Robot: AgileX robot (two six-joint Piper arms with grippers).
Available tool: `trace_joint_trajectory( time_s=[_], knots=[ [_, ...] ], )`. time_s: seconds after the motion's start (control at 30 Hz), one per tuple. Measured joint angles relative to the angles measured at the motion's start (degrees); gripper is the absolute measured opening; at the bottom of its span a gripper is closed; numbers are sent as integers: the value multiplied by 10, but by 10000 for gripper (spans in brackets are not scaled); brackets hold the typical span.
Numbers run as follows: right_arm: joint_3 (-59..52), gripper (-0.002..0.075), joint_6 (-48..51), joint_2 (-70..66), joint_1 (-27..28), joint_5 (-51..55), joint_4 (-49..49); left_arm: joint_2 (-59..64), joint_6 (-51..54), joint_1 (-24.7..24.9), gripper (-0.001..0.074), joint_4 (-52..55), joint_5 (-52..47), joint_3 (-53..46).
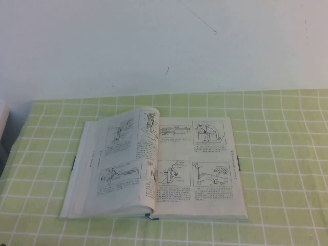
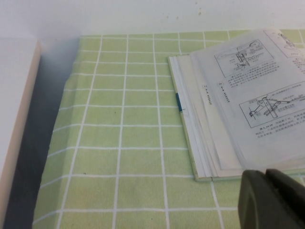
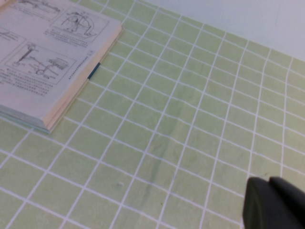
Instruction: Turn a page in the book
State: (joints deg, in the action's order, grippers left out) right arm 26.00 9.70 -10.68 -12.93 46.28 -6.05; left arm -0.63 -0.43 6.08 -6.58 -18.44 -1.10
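Note:
The book [image 1: 164,164] lies open on the green checked cloth in the middle of the table, its dark teal cover edge showing at the near spine. The page [image 1: 123,154] with two wide line diagrams lies on the left half and bulges up near the spine. The book also shows in the left wrist view [image 2: 238,105] and the right wrist view [image 3: 47,62]. My left gripper [image 2: 266,174] is shut and empty, just off the book's near left corner. My right gripper [image 3: 269,181] is shut and empty over bare cloth, well to the right of the book. Neither gripper shows in the high view.
The green checked cloth [image 1: 277,154] covers the table up to a white wall [image 1: 164,46] at the back. A pale box-like object [image 2: 16,119] stands beyond the cloth's left edge, with a dark gap beside it.

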Motion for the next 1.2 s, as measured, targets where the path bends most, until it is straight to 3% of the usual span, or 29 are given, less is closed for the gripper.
trace_joint_trajectory(
  time_s=[0.4,0.53,0.77,0.93,1.03,1.2],
  knots=[
    [0,-3,0,0,0,0,1,0,4,0,-4,0,0,0],
    [-12,-3,-1,12,7,-45,-16,0,4,0,-4,1,-1,0],
    [-108,-3,1,77,123,-197,-20,0,4,0,-4,1,-1,0],
    [-198,-3,2,104,225,-237,6,0,4,0,-4,1,-2,0],
    [-242,-3,-5,104,260,-256,13,0,4,0,-4,2,-2,0],
    [-274,-3,-29,113,268,-291,38,0,4,0,-4,2,-2,0]
  ],
)
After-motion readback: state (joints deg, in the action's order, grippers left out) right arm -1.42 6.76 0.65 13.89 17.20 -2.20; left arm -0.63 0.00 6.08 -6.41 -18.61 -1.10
